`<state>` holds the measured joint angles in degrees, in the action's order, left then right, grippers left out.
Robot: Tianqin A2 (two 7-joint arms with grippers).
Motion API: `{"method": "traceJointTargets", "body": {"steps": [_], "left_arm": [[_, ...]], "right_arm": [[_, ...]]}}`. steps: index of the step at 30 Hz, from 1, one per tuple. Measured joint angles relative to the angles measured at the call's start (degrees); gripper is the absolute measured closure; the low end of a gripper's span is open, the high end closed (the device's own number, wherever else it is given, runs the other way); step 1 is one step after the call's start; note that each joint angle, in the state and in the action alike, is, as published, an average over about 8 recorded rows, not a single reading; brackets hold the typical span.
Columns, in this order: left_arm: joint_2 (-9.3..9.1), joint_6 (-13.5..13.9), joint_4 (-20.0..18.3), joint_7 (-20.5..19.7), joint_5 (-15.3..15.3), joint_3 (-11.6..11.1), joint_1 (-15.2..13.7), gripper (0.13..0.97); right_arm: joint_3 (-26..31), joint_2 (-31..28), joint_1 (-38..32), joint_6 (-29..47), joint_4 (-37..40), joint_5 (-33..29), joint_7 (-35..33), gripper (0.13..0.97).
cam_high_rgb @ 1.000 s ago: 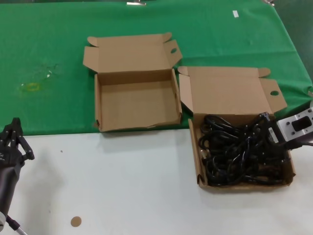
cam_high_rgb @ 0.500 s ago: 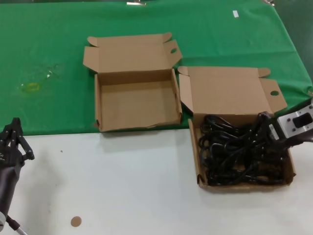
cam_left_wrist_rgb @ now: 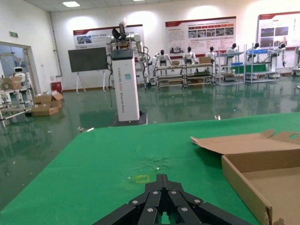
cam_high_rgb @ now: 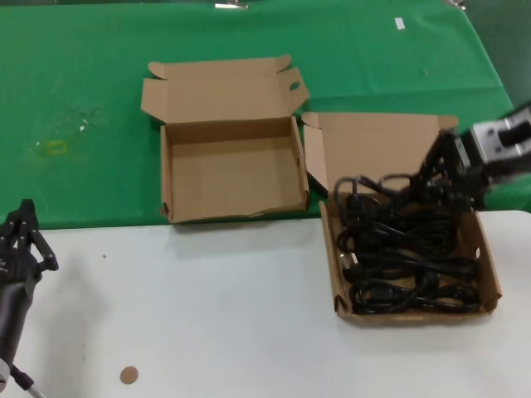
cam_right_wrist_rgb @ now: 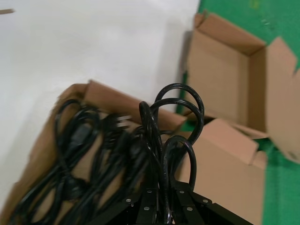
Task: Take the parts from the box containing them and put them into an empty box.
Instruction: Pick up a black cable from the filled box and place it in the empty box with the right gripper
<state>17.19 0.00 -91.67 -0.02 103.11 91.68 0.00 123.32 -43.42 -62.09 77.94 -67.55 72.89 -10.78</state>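
The box containing the parts [cam_high_rgb: 493, 282] lies at the right on the white table, lid open, with black coiled cables [cam_high_rgb: 406, 261] in it. My right gripper [cam_high_rgb: 441, 170] hangs above that box's far end, shut on one cable bundle [cam_high_rgb: 386, 186] that is raised clear of the pile. The right wrist view has the held bundle's loops [cam_right_wrist_rgb: 176, 117] sticking out past my gripper [cam_right_wrist_rgb: 164, 206], the other cables [cam_right_wrist_rgb: 79, 154] lower down. The empty box [cam_high_rgb: 232, 178] sits open to the left on the green cloth, also in view from the right wrist [cam_right_wrist_rgb: 225, 79]. My left gripper [cam_high_rgb: 21, 222] is parked far left, shut [cam_left_wrist_rgb: 162, 180].
Green cloth [cam_high_rgb: 83, 83] covers the far half of the table; the near half is white [cam_high_rgb: 207, 315]. A small brown disc [cam_high_rgb: 128, 375] lies near the front edge. A yellowish mark [cam_high_rgb: 54, 148] shows on the cloth at left. The two box lids nearly touch.
My right gripper has risen out of the right box and moved toward its lid, lifting a cable bundle with it. The left arm has not moved.
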Motion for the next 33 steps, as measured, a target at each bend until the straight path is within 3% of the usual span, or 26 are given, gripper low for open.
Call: {"method": "traceJointTargets", "body": {"steps": [18,33], "left_arm": [[0.00,0.0,0.0,0.0,0.0,0.0,0.0,0.953],[0.00,0.0,0.0,0.0,0.0,0.0,0.0,0.953]], "right_arm": [[3.6,13.8,-9.7,-4.5,10.8,-3.8,2.0,0.909],[5.8,25.7,-12.5,-9.7,19.0,-3.8,2.7,0.909]]}}
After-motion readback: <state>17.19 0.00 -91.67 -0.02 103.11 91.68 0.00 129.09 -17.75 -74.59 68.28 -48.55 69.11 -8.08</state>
